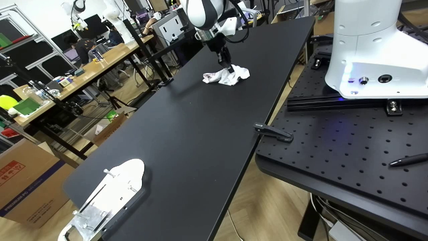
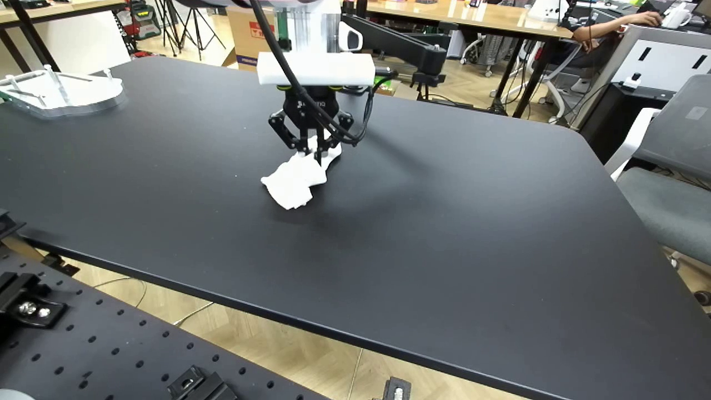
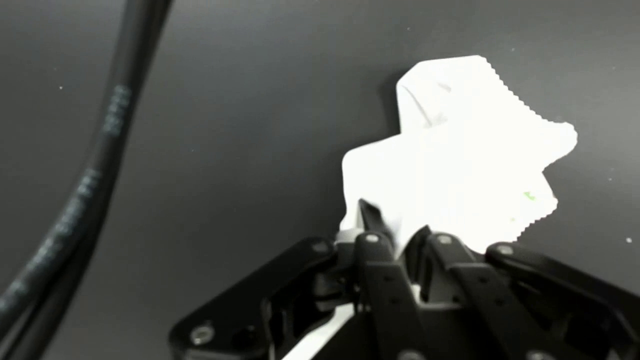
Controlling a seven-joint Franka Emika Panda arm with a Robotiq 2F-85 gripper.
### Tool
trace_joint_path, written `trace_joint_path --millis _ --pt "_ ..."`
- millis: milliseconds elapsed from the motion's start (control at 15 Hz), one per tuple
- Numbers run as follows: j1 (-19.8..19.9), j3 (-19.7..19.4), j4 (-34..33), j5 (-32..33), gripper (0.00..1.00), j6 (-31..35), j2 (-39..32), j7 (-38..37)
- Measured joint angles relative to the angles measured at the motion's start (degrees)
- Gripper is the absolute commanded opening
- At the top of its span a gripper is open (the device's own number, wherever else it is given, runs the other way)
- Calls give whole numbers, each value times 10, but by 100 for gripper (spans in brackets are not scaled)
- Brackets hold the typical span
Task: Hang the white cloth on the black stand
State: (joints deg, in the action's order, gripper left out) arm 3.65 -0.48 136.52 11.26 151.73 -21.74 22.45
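White cloth [image 1: 227, 79] is lying crumpled on the black tabletop [image 1: 187, 134] at upper middle in an exterior view, and the Robotiq gripper [image 1: 230, 70] is nose-down right on it. Further left, by the table's edge, there's a black stand [image 1: 150, 57], a post plus a side beam, which I'd guess is the target. So not hung yet, I'd call this the grasp.

Also in an exterior view, the fingers [image 2: 303, 142] sit narrow, just up and left of centre, with white showing between them. The bigger flap spreads toward the lower left. Honestly can't tell if that's a real pinch or they're just straddling it.

Wrist view: cloth sits right of centre, zigzag edge facing right, fingertips [image 3: 370, 216] across its lower left part. Most of what shows lies loose above them.

My tips: squeeze fully on a proper fold, not one thin layer, then lift straight up and check nothing slips. Go higher than the beam before moving across, because the loose flap will probably dangle. Also watch that black cable [image 3: 117, 120] on the left, it could snag.
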Motion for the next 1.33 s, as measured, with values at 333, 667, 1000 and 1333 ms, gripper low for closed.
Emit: trace_joint_path --millis 333,667,1000,1333 --pt "-11 3 -2 -2 1 -90 51 -21" --pt "-22 2 -18 4 1 -198 141 -68" --pt "-19 -7 -65 21 1 -291 225 -100" --pt "-3 -21 -110 37 1 -323 276 -117"
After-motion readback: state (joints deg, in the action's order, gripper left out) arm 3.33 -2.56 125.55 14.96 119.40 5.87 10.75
